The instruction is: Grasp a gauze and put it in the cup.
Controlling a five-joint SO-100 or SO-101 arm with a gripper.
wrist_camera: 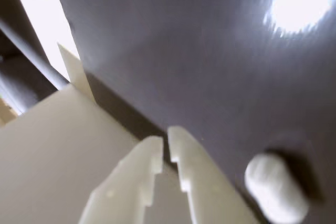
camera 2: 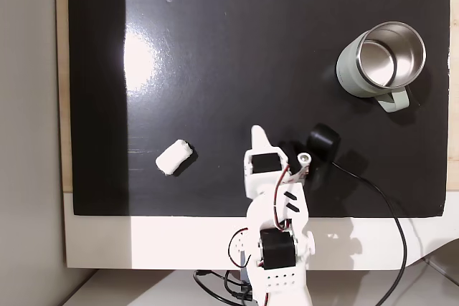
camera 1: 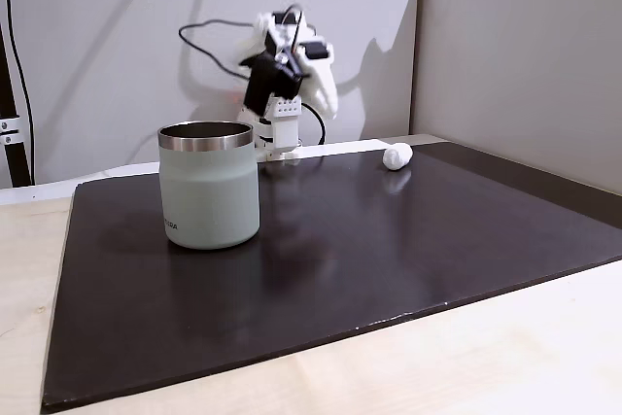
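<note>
The gauze (camera 2: 174, 157) lies on the dark mat (camera 2: 237, 48) near the mat's edge, left of the arm (camera 2: 276, 227) in the top-down fixed view, and it touches nothing. The cup (camera 1: 210, 185) stands upright, well apart from it. In the wrist view the jaws look almost closed and empty, though the picture is blurred; the gauze (wrist_camera: 275, 186) sits to their right.
</note>
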